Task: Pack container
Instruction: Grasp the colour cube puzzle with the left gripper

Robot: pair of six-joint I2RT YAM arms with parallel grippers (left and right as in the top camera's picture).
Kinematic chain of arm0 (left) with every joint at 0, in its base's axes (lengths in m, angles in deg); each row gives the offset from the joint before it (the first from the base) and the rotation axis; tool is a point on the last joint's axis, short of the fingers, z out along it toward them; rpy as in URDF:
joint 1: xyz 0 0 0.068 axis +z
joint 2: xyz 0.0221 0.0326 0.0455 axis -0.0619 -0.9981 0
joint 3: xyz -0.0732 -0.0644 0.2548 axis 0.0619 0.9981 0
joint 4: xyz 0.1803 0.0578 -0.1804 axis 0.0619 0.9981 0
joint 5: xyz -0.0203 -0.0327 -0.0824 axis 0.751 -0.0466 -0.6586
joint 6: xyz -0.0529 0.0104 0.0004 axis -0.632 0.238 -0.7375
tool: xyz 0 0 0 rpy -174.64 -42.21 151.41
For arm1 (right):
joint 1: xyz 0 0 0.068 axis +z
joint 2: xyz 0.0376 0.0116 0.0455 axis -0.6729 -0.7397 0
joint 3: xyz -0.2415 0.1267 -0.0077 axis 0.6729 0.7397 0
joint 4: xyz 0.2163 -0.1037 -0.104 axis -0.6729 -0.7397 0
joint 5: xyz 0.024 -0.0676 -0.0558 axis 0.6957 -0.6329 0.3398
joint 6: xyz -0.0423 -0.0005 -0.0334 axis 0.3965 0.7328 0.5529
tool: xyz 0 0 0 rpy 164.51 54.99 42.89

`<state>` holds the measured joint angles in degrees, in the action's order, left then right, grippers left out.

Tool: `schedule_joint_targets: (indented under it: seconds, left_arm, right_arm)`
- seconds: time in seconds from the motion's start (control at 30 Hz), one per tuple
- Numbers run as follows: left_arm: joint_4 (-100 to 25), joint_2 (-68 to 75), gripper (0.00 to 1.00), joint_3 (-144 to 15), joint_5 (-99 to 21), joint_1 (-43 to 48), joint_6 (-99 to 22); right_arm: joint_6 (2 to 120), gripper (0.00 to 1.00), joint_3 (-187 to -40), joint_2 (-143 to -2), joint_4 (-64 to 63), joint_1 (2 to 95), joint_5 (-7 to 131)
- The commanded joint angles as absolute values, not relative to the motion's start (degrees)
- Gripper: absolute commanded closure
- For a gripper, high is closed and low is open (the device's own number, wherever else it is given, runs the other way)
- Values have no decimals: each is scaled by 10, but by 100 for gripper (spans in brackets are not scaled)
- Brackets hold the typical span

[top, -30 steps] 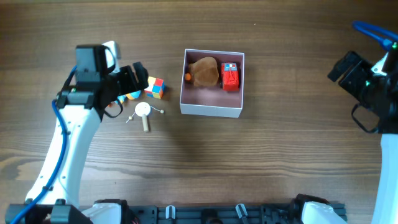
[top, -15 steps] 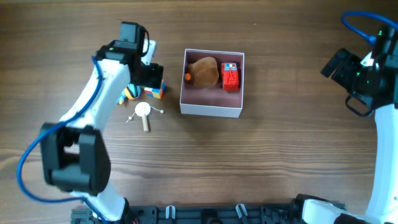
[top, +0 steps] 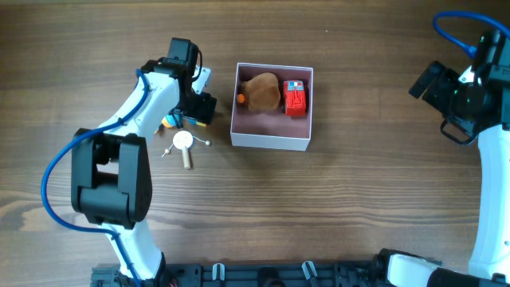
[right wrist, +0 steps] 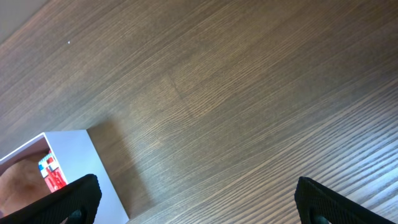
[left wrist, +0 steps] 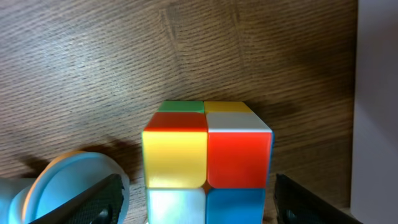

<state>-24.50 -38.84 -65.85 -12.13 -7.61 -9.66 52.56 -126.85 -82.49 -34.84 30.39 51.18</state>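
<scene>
Container (top: 269,142) w/ brown lump (top: 261,92), red toy (top: 296,97); L end effector (left wrist: 202,199), R end effector (right wrist: 202,199) spread.

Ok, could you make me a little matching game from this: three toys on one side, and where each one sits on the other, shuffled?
Toys
1. coloured cube
2. red toy
3. white disc on a stick

Places
A. inside the box, on its right side
B. lying on the table near the coloured cube
C. on the table, between the fingers of the left gripper

Pairs: 1-C, 2-A, 3-B
</scene>
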Motion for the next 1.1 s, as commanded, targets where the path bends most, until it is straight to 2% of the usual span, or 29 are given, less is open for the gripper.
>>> schedule_joint_targets:
  seconds: [0.0, 0.2, 0.47, 0.73, 0.87, 1.07]
  left_arm:
    - [-253, -400, 23, -663, -118, -78, -83]
    - [-262, -408, 42, -663, -118, -78, -83]
    - [-263, -415, 43, -663, -118, -79, -83]
    - [-255, -402, 54, -664, -118, -80, -86]
    - [-237, -378, 65, -673, -118, -80, -86]
    - [-156, -327, 66, -747, -118, -97, -119]
  right_arm:
    - [525, 0, -1264, -829, -347, 302, 508]
    - [525, 0, -1264, -829, -347, 302, 508]
    - [525, 0, -1264, -829, -347, 302, 508]
    - [525, 1, -1264, -829, -347, 302, 508]
    - [525, 0, -1264, -829, -347, 302, 508]
    - [525, 0, -1264, -829, -347, 302, 508]
